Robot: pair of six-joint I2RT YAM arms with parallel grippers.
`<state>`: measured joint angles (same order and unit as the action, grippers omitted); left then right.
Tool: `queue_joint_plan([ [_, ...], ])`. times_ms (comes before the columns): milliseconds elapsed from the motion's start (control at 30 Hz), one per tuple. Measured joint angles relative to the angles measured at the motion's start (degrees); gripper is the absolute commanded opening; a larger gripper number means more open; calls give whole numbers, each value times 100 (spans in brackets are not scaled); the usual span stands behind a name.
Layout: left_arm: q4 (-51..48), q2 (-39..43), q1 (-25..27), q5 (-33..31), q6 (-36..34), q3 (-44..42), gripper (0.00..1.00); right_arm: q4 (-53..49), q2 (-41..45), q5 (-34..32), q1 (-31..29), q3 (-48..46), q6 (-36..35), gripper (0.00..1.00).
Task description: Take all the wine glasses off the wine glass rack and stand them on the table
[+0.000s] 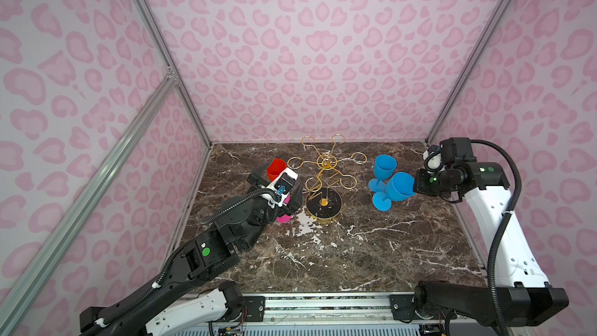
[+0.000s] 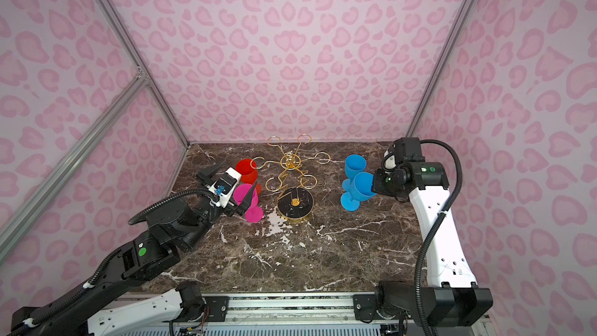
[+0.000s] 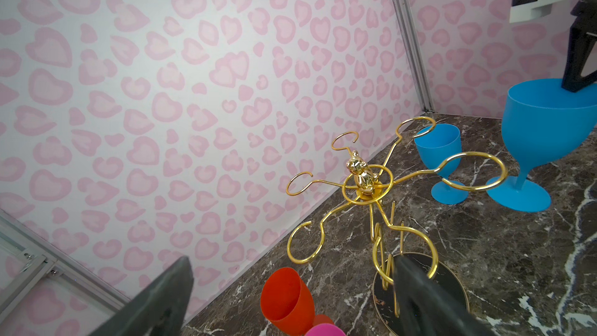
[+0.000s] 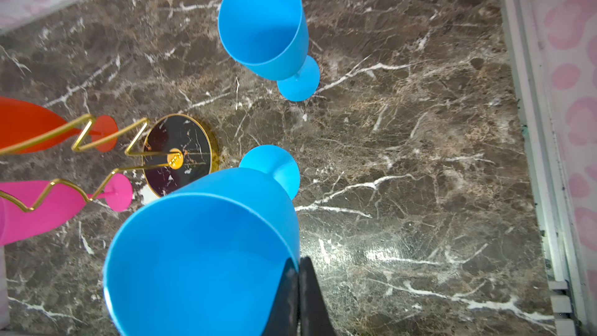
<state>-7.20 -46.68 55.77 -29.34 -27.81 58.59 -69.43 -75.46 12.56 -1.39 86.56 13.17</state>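
Thin gold wire rack (image 1: 327,161), six looped arms over a round black gold-rimmed base, stands mid-way across the brown, white-veined marble surface (image 1: 355,253). The right claw (image 4: 298,266) is pressed together, pinching the rim of a smooth matte blue wine glass (image 4: 200,253): tilted, off the rack, just right of it, beside a second blue glass (image 1: 385,167). Both wrist views show that pinch. The left claw (image 3: 292,261) is spread wide above a pink glass (image 2: 244,193), next to a red glass (image 2: 247,169). In a top view the left arm hides most of the pink glass (image 1: 284,218). Open marble runs to the front edge.
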Motion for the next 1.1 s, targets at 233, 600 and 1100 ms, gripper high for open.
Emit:
queue_joint_plan([
  [233,-15,22,0,46,125,-55,98,66,-544,-247,-50,-20,-127,0],
  [600,-153,44,0,44,291,-92,98,275,-1469,-374,-55,-52,-326,0],
  [1100,-341,48,0,37,372,-90,98,835,-1565,-658,-79,-372,-260,0],
])
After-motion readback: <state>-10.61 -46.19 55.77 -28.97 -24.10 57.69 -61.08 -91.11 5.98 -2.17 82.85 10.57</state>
